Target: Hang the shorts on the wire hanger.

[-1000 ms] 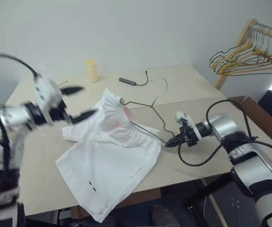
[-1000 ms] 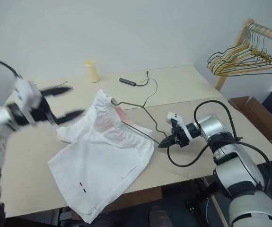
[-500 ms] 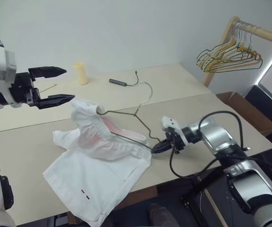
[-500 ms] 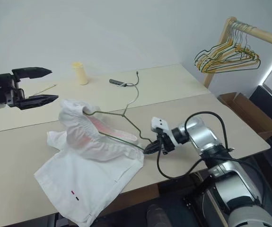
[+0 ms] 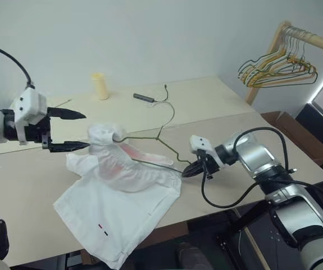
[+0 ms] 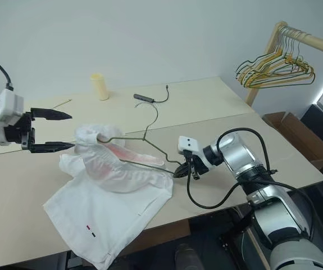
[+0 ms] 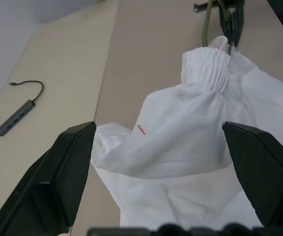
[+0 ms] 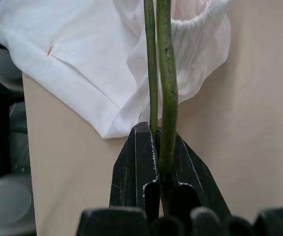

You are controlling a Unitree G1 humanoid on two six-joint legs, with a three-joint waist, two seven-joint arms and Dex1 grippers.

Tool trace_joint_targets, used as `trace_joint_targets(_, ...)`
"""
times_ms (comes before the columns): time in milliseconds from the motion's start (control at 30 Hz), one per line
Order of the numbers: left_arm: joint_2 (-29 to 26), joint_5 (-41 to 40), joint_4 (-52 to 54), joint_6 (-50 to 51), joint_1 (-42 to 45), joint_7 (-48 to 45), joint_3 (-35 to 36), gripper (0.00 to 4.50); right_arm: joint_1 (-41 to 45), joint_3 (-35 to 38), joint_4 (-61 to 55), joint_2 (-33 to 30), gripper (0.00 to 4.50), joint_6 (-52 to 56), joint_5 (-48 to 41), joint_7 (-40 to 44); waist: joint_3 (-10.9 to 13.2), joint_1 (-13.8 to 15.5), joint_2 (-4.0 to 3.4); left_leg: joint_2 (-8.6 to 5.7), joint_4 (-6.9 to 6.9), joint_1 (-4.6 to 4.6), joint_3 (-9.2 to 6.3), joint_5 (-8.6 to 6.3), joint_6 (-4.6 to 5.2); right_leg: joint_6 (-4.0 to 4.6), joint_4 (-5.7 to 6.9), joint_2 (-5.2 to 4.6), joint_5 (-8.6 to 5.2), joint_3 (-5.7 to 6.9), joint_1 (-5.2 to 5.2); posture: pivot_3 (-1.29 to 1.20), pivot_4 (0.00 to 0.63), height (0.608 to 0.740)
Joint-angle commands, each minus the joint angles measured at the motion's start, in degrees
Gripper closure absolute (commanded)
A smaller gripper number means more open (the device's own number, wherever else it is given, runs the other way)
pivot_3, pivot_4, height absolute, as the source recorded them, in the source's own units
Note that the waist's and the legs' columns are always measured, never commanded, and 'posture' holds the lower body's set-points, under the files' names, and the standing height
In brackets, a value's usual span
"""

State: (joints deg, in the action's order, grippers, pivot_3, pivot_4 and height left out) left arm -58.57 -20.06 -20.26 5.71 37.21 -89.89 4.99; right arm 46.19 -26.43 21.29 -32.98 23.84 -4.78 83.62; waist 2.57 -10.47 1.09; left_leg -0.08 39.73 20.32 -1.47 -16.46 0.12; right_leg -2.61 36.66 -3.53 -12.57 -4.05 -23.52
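The wide-open left hand [image 5: 74, 130] was just left of the white cloth shorts [image 5: 122, 191] — its bunched waistband on the thin grey-olive wire hanger [image 5: 150, 147], pinched by the right hand [image 5: 188, 172].

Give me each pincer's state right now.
Left pincer: open, holding nothing, beside the shorts.
Right pincer: shut on the wire hanger.

Tabletop [image 5: 251, 121]: I see a pale beige surface with a seam running across it.
Shorts [image 5: 122, 194]: white, lying rumpled near the front edge, waistband lifted.
Cup [image 5: 99, 85]: yellowish, upright at the back.
Adapter [image 5: 144, 97]: dark, cabled, near the cup.
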Motion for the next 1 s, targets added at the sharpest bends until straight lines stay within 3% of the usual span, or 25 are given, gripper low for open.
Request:
trace_joint_targets(33,-1.1,0.7,-0.5,-2.0,2.8,-2.4,-2.4,0.02,1.5,0.3,-2.4,0.1,4.5,-0.5,1.2,-0.4,0.0,0.1,0.0,0.0,0.0,0.02,0.0,0.0,0.0,0.0,0.0,0.0,0.0,0.0,-0.02,-0.11,0.0,0.74)
trace_joint_targets(367,-2.1,-4.6,-1.4,-0.5,5.2,-2.6,-11.5,0.02,1.7,-0.1,-2.3,0.9,4.5,-0.7,4.6,-0.9,0.0,0.0,0.0,0.0,0.03,0.02,0.0,-0.01,0.01,-0.02,0.02,0.01,-0.02,-0.01,-0.02,-0.13,0.0,0.74)
trace_joint_targets(467,-2.5,-5.6,-1.5,0.1,5.5,-2.6,-12.9,0.61,1.5,0.1,-2.8,0.9,4.5,0.0,4.7,-0.7,0.0,0.0,0.01,0.0,0.03,0.03,0.01,-0.01,0.02,-0.03,0.02,0.01,-0.02,-0.03,-0.04,-0.14,0.0,0.74)
trace_joint_targets(600,-2.1,-4.1,-1.8,-0.5,5.6,-2.6,-13.8,1.93,1.3,0.2,-3.1,0.7,4.5,0.2,4.7,-0.7,0.0,0.0,0.01,0.0,0.03,0.03,0.01,-0.01,0.01,-0.03,0.02,0.02,-0.02,-0.03,-0.04,-0.14,0.0,0.74)
trace_joint_targets(633,-2.5,-4.7,-1.6,-0.8,5.4,-2.6,-14.6,1.93,1.3,0.2,-3.2,0.7,4.5,0.3,4.7,-0.7,0.0,0.0,0.01,0.0,0.03,0.03,0.01,-0.01,0.01,-0.04,0.02,0.02,-0.02,-0.03,-0.04,-0.14,0.0,0.74)
trace_joint_targets(733,-2.3,-5.2,-1.8,-0.3,5.7,-2.6,-15.2,2.64,1.4,0.2,-3.0,0.8,4.5,0.3,4.8,-0.9,0.0,0.0,0.01,0.0,0.03,0.03,0.01,-0.01,0.02,-0.04,0.02,0.02,-0.03,-0.03,-0.04,-0.14,0.0,0.74)
trace_joint_targets(867,-0.3,-3.9,-2.3,-0.2,6.3,-2.6,-13.7,3.9,1.5,0.1,-2.7,1.0,4.5,0.2,4.9,-1.0,0.0,0.0,0.01,0.0,0.04,0.04,0.01,-0.01,0.02,-0.04,0.02,0.02,-0.03,-0.02,-0.04,-0.14,0.0,0.74)
trace_joint_targets(1000,-0.9,-4.2,-1.9,-0.9,5.9,-2.6,-14.9,3.9,1.4,0.1,-2.8,1.0,4.5,0.0,4.9,-0.9,0.0,0.0,0.01,0.0,0.04,0.04,0.01,-0.01,0.02,-0.04,0.01,0.03,-0.04,-0.02,-0.04,-0.14,0.0,0.74)
